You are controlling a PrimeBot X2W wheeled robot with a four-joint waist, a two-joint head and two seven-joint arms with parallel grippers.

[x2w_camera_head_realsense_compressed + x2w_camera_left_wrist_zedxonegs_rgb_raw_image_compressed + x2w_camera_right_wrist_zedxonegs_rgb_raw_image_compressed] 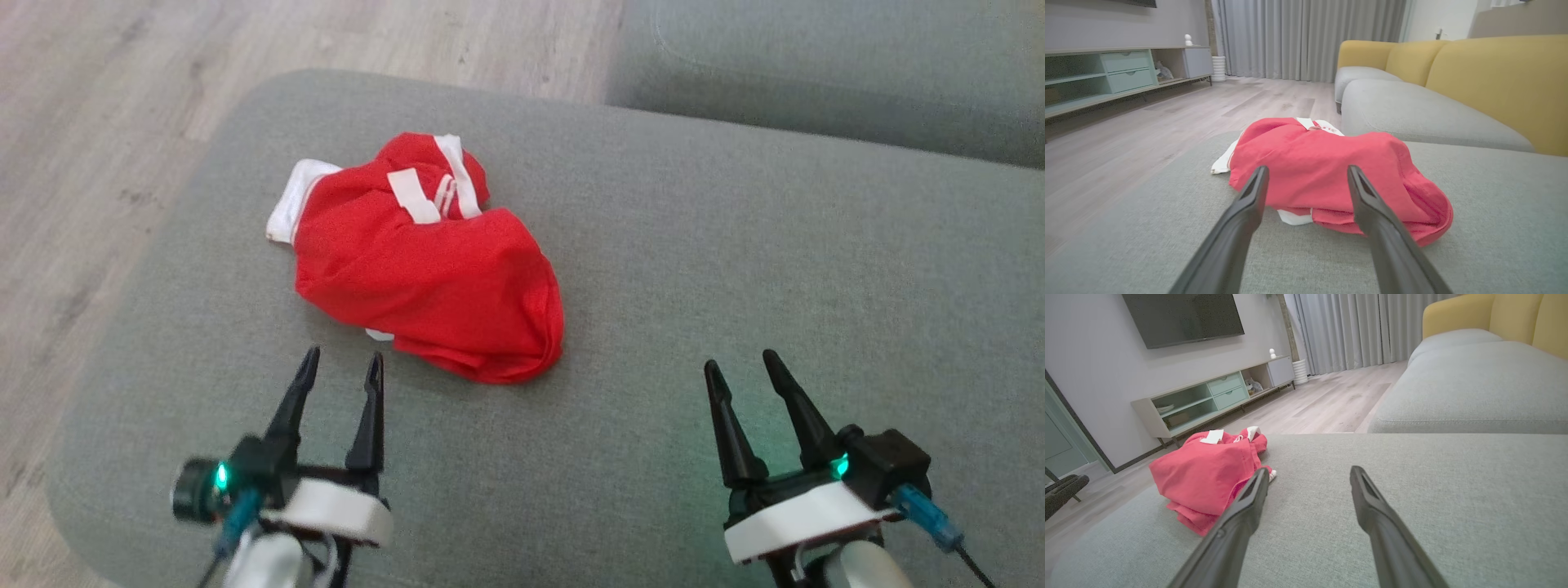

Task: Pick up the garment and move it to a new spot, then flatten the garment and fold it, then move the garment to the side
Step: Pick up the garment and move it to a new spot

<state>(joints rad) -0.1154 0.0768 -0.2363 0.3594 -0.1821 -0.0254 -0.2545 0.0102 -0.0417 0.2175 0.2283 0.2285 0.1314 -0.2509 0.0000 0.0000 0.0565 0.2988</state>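
Note:
The garment (424,261) is red with white trim and stripes, lying crumpled on the left half of a grey-green cushion (735,269). My left gripper (341,361) hovers open just short of the garment's near edge, nothing between its fingers. In the left wrist view the garment (1327,171) bulks right ahead of the left gripper (1306,170). My right gripper (740,364) is open too, over bare cushion well to the right of the garment. From the right wrist view the garment (1208,473) lies off to the left of the right gripper (1308,471).
The cushion's rounded left edge (122,327) drops to a pale wooden floor (98,122). A second grey seat (833,73) adjoins at the far right, with yellow backrests (1494,73). A low TV cabinet (1208,400) stands across the room.

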